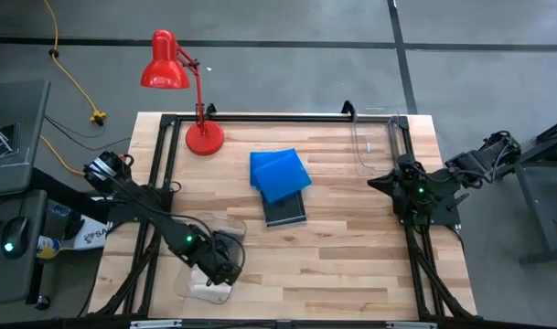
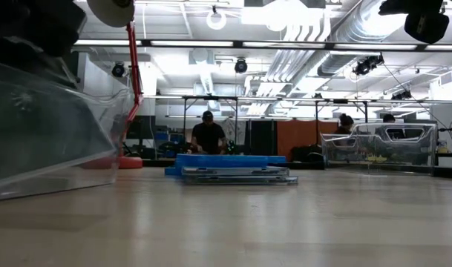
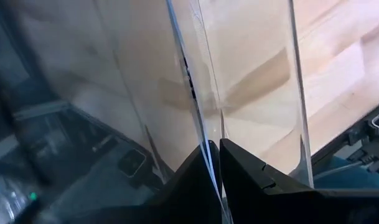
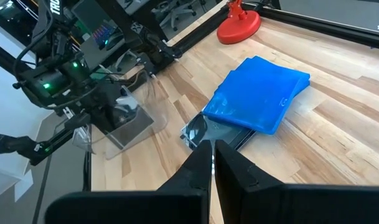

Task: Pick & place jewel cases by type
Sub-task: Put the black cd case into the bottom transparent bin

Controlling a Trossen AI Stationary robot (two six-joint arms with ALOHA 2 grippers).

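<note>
In the high view, the bright blue square jewel cases [image 1: 280, 173] lie fanned in a loose stack at the centre of the pale wooden table [image 1: 333, 247], overlapping a dark grey jewel case [image 1: 285, 211] whose upper part they cover; how many blue cases the stack holds cannot be counted. In the low view the stack [image 2: 229, 166] shows only as thin edges in the middle of the frame. At the lower left of the high view, the left claw [image 1: 225, 270] is clamped on a thin clear jewel case over the inside of a clear rectangular plastic bin [image 1: 205, 285], which is hard to make out against the wood; the left wrist view shows the thin clear case [image 3: 205, 146] pinched between the dark fingers [image 3: 245, 177], and the low view shows this bin [image 2: 40, 133] tilted, cut off at the left edge. The right claw [image 1: 415, 195] hovers at the right of the table, fingers closed on nothing, as the right wrist view [image 4: 212, 155] confirms. A second clear plastic bin [image 1: 377, 142] sits at the upper right, faint and partly behind the arm. A red desk lamp [image 1: 182, 78] stands at the upper left.
</note>
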